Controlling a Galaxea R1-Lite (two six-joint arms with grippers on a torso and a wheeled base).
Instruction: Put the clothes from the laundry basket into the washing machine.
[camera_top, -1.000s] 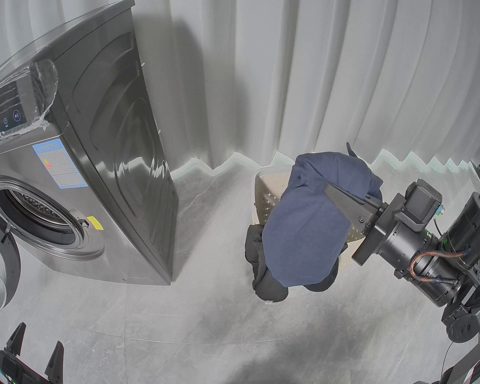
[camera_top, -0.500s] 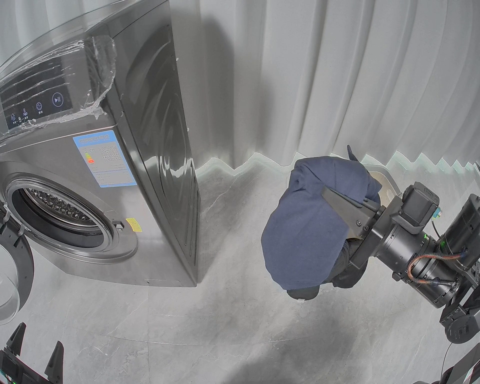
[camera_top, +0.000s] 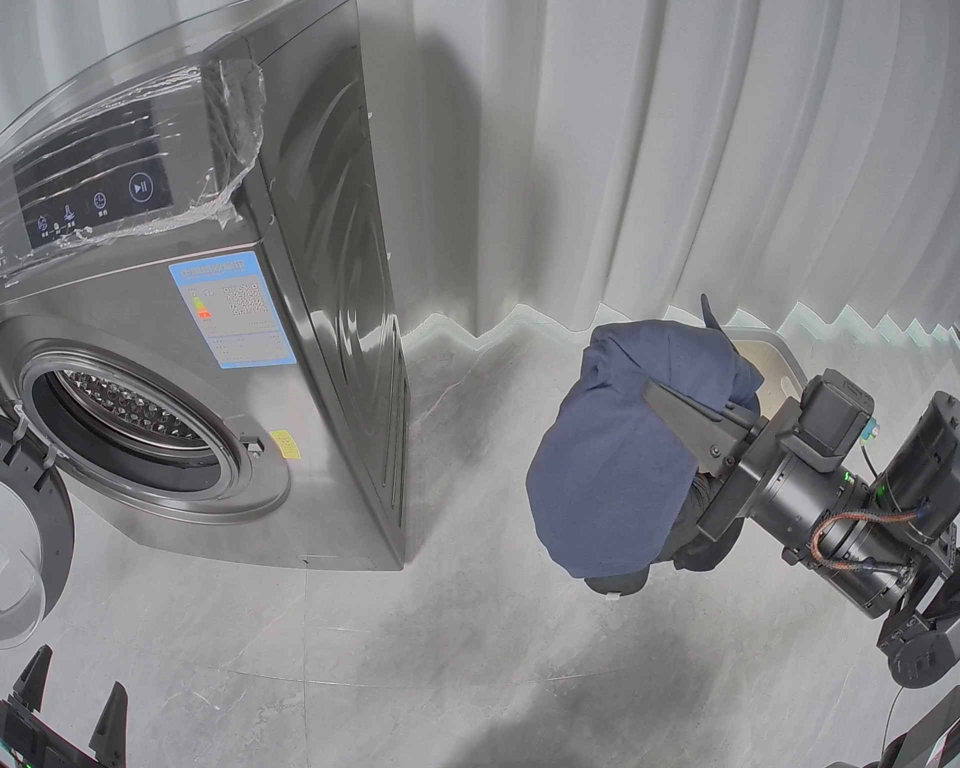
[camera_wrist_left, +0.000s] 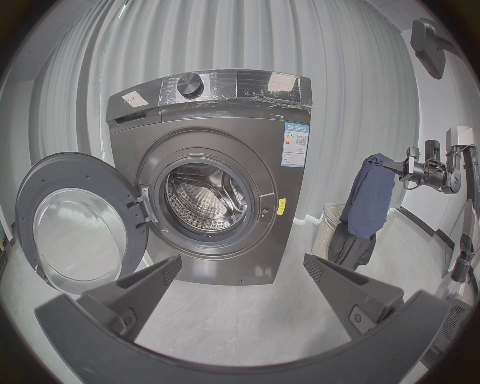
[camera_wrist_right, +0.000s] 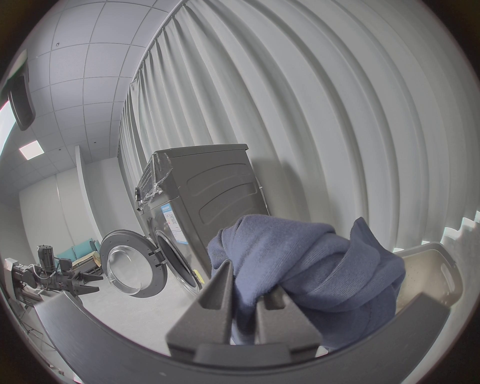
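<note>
- At about three o'clock in the head view, your right gripper (camera_top: 668, 400) was clenched on the navy garment (camera_top: 610, 470). The garment hung in a long limp fold above the floor, just in front of the laundry basket (camera_top: 775, 358).
- Over at nine o'clock stood the washing machine (camera_top: 310, 300), its round door (camera_wrist_left: 80, 220) swung wide and its drum (camera_wrist_left: 207, 200) well apart from the load.
- Low at seven o'clock, your left gripper (camera_top: 78, 675) sat with its jaws spread and nothing between them.
- The step in hand, as I judged it, was the carry to the drum. It called for a firm clamp and enough height that the trailing hem cleared the floor and the drum's lip. It also called for a square approach to the opening, not a path across the door.
- A darker garment (camera_wrist_left: 350, 247) showed beneath the navy one (I could not tell whether it hung from your grip or from the basket). You needed to check it before swinging, since it might drop or snag.
- The navy cloth looked thick, matte and soft, bunching into heavy folds.
- The basket looked like pale rigid plastic with a perforated wall and a rounded rim.
- The machine's body was smooth grey metal with pressed ribs on its side. Its drum was shiny, perforated steel, and crinkled clear film (camera_top: 150, 190) lay over the control panel.
</note>
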